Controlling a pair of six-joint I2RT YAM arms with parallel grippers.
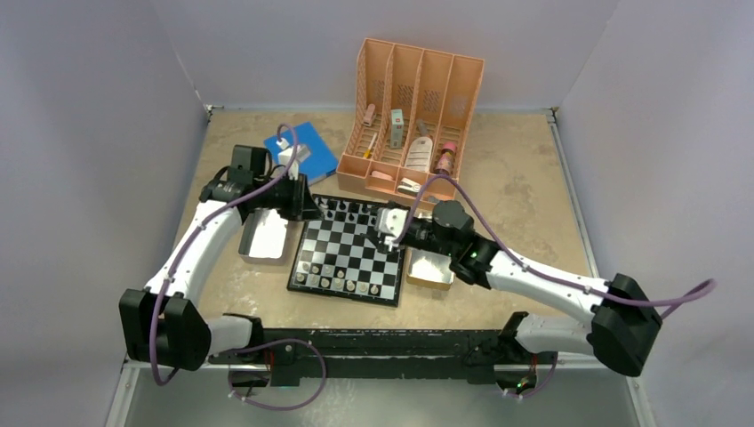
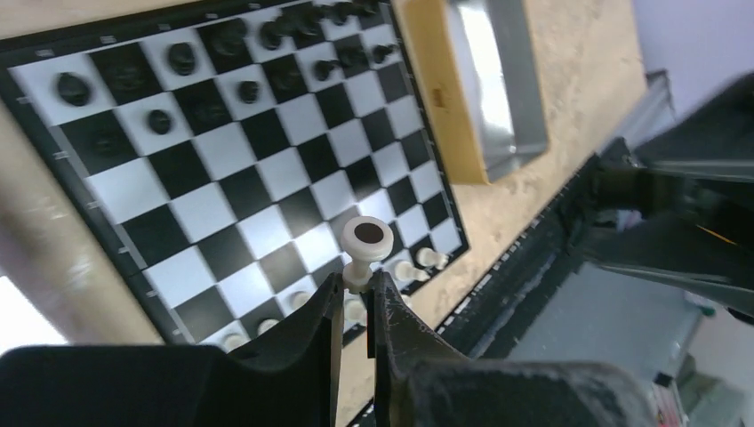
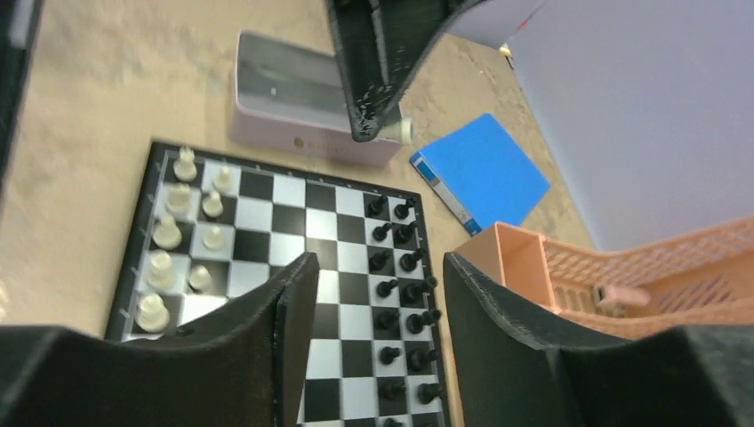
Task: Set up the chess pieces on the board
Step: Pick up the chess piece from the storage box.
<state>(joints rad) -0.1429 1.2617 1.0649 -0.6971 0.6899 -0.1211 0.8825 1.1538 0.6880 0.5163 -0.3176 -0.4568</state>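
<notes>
Left claw (image 2: 356, 286): pressed together on a pale piece (image 2: 364, 242), pinching it by its thin stem. The piece's round base, with its dark centre, faces the wrist camera. It hangs in the air over the far left corner of the board (image 1: 351, 247).
Board position: flat on the worktop (image 1: 525, 187) between the two arms, with the middle squares bare.
Black pieces (image 1: 352, 212): upright along the board's far rows.
White pieces (image 1: 342, 283): upright along the near rows, at the edge closest to the arm bases.
Right claw (image 3: 378, 267): spread wide with nothing between its fingers, hovering above the far right part of the board near the black rows.
Left tray (image 1: 265, 236): shiny metal, just beside the board's left edge, below the left arm.
Right tray (image 1: 431, 269): just beside the board's right edge, partly under the right arm.
Blue book (image 1: 302, 151): flat, beyond the board's far left corner.
Peach organizer (image 1: 413, 107): upright at the far side, with bottles and small items in its slots.
</notes>
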